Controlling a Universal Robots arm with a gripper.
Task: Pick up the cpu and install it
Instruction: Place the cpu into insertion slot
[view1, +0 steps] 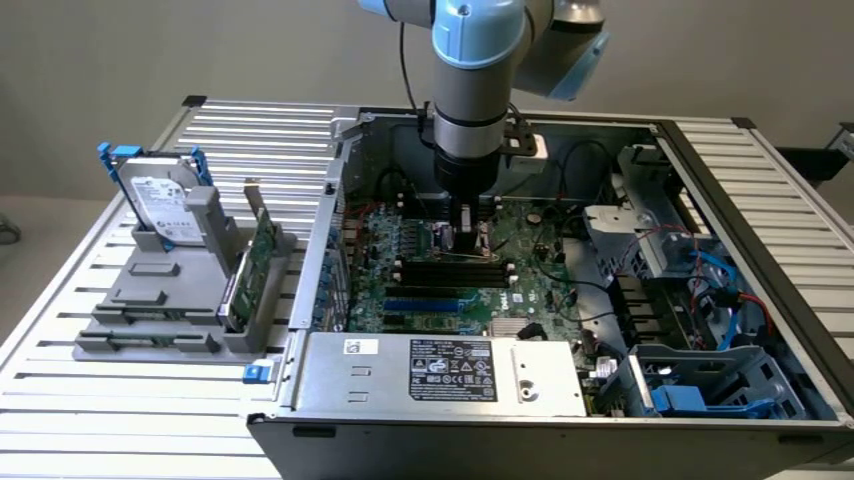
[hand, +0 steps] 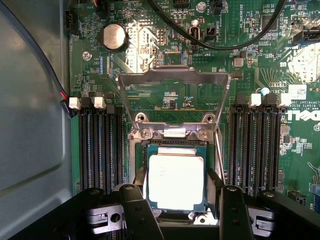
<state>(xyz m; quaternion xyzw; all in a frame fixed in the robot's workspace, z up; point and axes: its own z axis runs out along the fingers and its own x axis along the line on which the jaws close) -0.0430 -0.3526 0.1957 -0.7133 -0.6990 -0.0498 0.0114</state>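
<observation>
Silver-topped cpu (hand: 176, 175) in mobo socket (hand: 172, 134), gripper (hand: 176, 186) clamped on sides

One cpu (hand: 176, 181), one hard drive (view1: 167, 210), one circuit card (view1: 263, 252)

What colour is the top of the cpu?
Silvery-grey and shiny. The cpu shows best in the wrist view.
</observation>
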